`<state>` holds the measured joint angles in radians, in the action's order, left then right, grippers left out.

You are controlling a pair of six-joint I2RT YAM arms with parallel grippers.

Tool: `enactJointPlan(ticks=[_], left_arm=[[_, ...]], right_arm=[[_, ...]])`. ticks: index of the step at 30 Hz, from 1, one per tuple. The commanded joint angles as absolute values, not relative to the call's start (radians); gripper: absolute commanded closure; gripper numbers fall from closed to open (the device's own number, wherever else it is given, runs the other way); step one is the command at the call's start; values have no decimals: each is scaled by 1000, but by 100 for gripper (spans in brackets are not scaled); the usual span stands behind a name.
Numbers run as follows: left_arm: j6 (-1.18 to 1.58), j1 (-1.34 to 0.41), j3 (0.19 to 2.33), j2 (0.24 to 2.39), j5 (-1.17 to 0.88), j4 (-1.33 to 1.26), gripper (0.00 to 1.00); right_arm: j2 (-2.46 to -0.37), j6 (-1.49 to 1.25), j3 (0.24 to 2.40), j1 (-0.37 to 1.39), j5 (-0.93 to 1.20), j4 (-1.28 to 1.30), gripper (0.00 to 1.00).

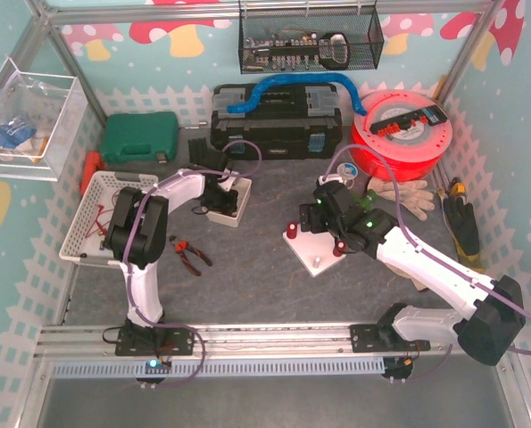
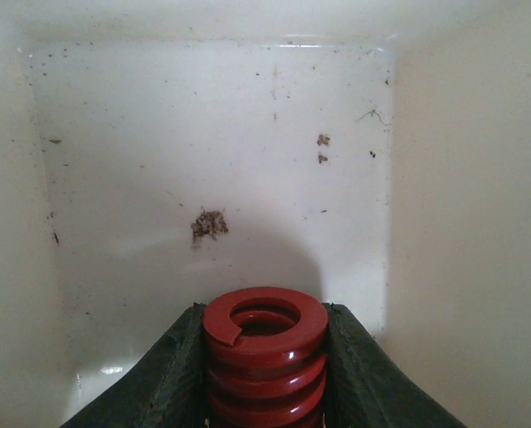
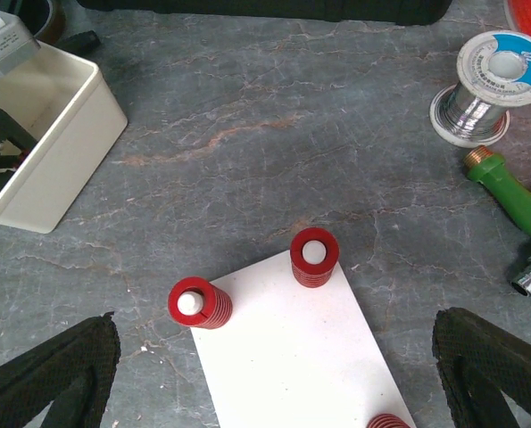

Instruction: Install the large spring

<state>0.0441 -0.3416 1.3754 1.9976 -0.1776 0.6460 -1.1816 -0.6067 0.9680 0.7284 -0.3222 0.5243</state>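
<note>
**Table** [image 1: 247,294]: grey, stone-patterned surface. All positions below are given relative to the white plate [image 1: 317,254], which lies flat near the table centre.

**Black toolbox** [image 1: 274,125]: beyond the plate, at the back wall.

**Red reel** [image 1: 403,134]: beyond the plate and to its right.

**White basket** [image 1: 91,218]: well to the left of the plate, at the table's left edge.

**Cream bin** [image 1: 232,203]: left of the plate and slightly beyond it, apart from it.

**Left hand** [image 2: 263,312]: lowered inside the cream bin, left of the plate. The jaws are drawn most of the way in, and the black pads [image 2: 180,374] press against both sides of the large spring [image 2: 265,352]. This is the task part. It is red, sits inside the bin between the pads, and shows its open end coil to the wrist camera. Whether it rests on the bin floor cannot be determined.

**Right hand** [image 3: 276,316]: positioned over the plate, on its far side. The jaws are spread wide and nothing is between them.

**Gloves** [image 1: 403,194]: right of the plate, just in front of the reel.

**Pliers** [image 1: 191,254]: left of the plate, nearer the arm bases than the bin.

**Wire spool** [image 3: 488,85]: right of the plate.

**Small red springs** [image 3: 314,257]: seated on white pegs at the plate corners. Two are fully visible and a third is cut off at the frame edge.
</note>
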Motion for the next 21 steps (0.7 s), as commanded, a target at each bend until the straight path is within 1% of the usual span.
enactJointPlan(ticks=[1, 5, 14, 17, 21], left_arm=[[28, -328, 1412, 1990, -164, 647, 80], [28, -326, 1445, 1953, -180, 647, 84], [17, -326, 1494, 1850, -206, 638, 88], [6, -326, 1494, 1808, -231, 617, 90], [26, -326, 1497, 1775, -307, 606, 91]], right_arm=[[-1192, -606, 982, 731, -337, 534, 5], [-1193, -611, 983, 731, -334, 534, 5], [-1211, -619, 1043, 714, -300, 534, 5], [-1228, -620, 1081, 685, -255, 534, 5], [-1264, -618, 1130, 614, -140, 537, 7]])
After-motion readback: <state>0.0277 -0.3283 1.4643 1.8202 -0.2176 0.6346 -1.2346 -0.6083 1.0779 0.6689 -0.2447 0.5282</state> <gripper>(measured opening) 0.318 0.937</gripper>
